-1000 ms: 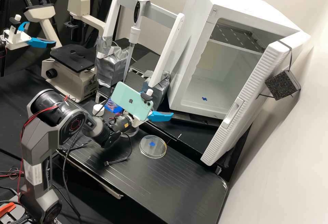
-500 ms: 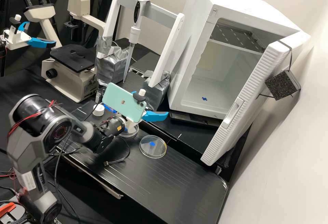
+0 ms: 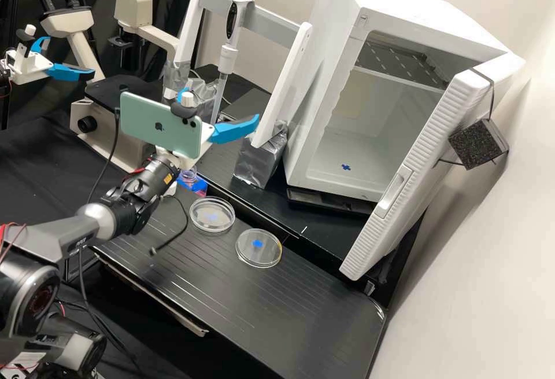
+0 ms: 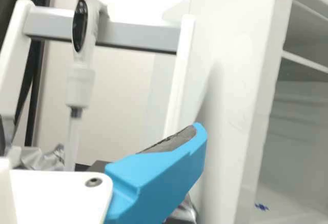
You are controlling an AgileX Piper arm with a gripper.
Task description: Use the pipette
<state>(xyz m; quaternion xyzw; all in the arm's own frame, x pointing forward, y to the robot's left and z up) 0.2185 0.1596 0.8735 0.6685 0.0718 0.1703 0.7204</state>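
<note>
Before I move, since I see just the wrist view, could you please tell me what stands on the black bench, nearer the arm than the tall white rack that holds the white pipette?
Observer: A clear round dish and, beside it, a second clear dish.
Operator: Thank you. What stands on the rack's far side from the white cabinet?
Observer: A beige microscope with a black stage.
Operator: And how do the fingers stand?
Observer: The white gripper has its two blue fingers spread apart.
</note>
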